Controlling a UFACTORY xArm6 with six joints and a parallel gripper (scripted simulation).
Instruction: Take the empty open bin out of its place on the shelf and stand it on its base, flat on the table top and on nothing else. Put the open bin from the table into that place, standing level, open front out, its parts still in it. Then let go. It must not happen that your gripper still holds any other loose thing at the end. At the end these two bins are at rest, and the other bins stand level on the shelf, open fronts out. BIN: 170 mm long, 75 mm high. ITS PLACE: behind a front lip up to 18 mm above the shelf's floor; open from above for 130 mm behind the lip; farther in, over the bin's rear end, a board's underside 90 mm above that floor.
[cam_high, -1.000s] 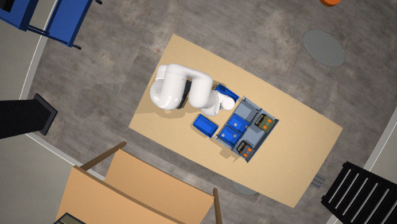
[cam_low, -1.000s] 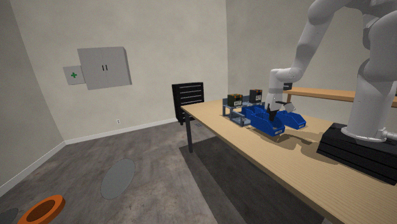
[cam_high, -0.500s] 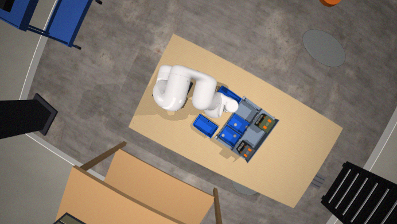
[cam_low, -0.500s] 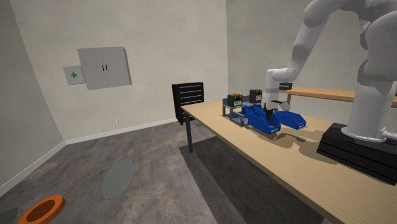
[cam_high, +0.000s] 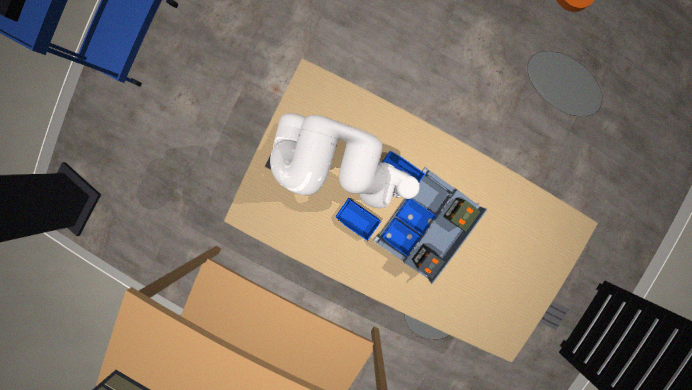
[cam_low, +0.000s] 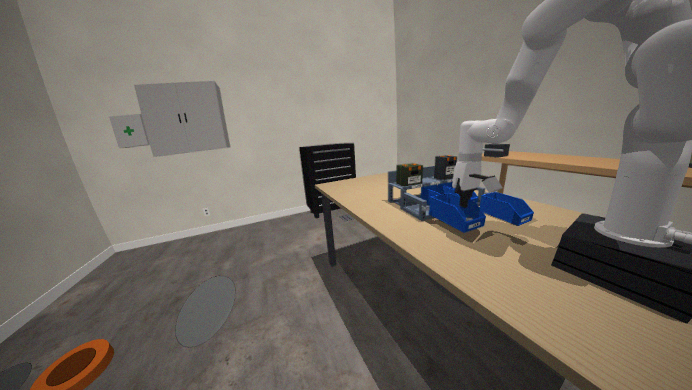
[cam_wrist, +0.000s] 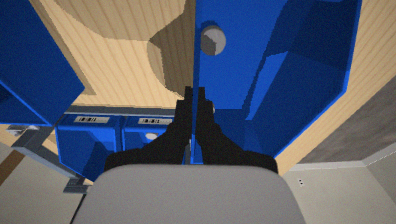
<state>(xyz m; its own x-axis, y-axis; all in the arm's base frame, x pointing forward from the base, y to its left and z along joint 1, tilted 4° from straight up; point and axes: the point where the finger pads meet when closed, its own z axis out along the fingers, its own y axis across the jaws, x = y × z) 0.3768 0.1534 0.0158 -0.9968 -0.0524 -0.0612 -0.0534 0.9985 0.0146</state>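
Observation:
My gripper (cam_low: 464, 203) (cam_wrist: 194, 98) is shut on one side wall of a blue open bin (cam_high: 404, 165) (cam_low: 452, 212) (cam_wrist: 235, 80). The bin is held roughly level, a little above the table, in front of the shelf (cam_high: 442, 235) (cam_low: 425, 212). Its labelled open front faces the robot base; a round grey part shows inside. The arm hides much of it from above. The empty bin (cam_high: 358, 219) (cam_low: 505, 207) (cam_wrist: 25, 55) stands upright on the table, apart from the shelf. The shelf's end place (cam_high: 431, 192) is vacant.
Two blue bins with parts (cam_high: 415, 216) (cam_high: 400, 236) (cam_wrist: 87, 142) (cam_wrist: 145, 137) sit side by side on the shelf, beside the vacant place. Two dark boxes with orange marks (cam_high: 462, 214) (cam_high: 429, 262) (cam_low: 409, 175) (cam_low: 444, 167) stand on the upper board behind.

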